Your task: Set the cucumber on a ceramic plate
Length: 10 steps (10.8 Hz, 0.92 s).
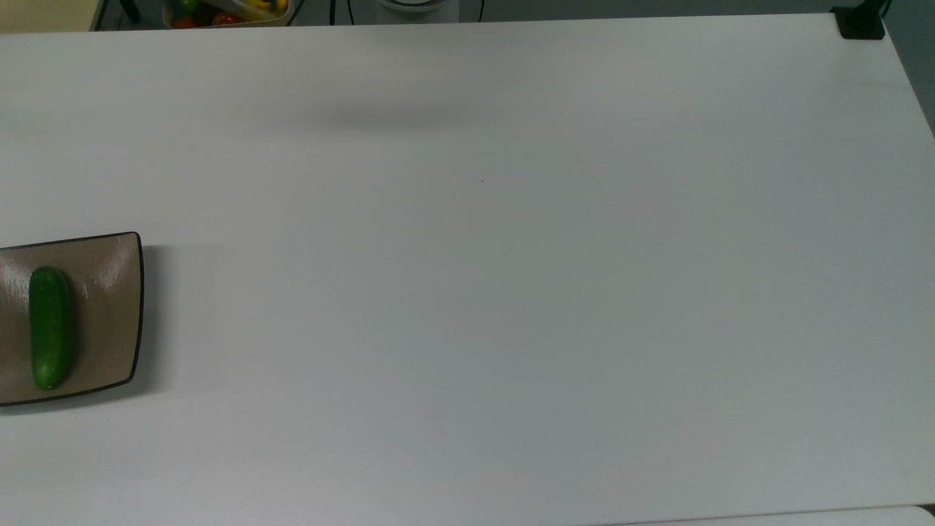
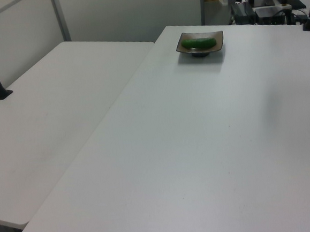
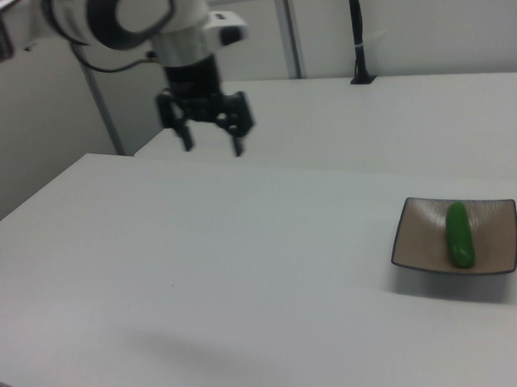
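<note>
Cucumber [image 1: 50, 328] lying on the plate [image 1: 109, 314], gripper [image 3: 212, 148] well apart.
In the right view the plate sits at the right of the table [image 3: 202, 274]; the gripper hangs high at the right view's upper left, fingers spread and empty.

Worktop [image 1: 511, 292]: we see one broad white surface, bare across its middle and the top view's right.
Obstacles: the ceramic plate [image 1: 109, 321] with the cucumber [image 1: 50, 326] lying on it, at the top view's left edge.
Claw [image 3: 210, 147]: fingers spread, hanging above the worktop, well apart from the plate.
</note>
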Motion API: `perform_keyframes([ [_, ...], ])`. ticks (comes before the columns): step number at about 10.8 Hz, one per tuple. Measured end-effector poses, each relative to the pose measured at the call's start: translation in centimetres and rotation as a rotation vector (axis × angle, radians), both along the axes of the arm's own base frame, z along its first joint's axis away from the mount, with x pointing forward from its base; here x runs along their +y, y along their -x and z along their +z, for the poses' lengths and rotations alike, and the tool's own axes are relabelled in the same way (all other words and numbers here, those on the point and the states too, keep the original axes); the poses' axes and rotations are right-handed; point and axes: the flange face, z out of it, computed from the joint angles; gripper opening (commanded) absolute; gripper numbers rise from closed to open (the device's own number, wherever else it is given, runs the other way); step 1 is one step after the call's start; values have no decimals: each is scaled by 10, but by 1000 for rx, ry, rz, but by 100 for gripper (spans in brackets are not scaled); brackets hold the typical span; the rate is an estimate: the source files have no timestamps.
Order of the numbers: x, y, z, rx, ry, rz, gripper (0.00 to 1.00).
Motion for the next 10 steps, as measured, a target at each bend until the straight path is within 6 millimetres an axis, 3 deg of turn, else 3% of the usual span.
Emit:
perform_keyframes([
  [3,62,14,-2,96,-11,-3,100],
  [5,82,14,-8,116,-13,-60,100],
  [10,66,-5,-9,-26,-25,-130,100],
])
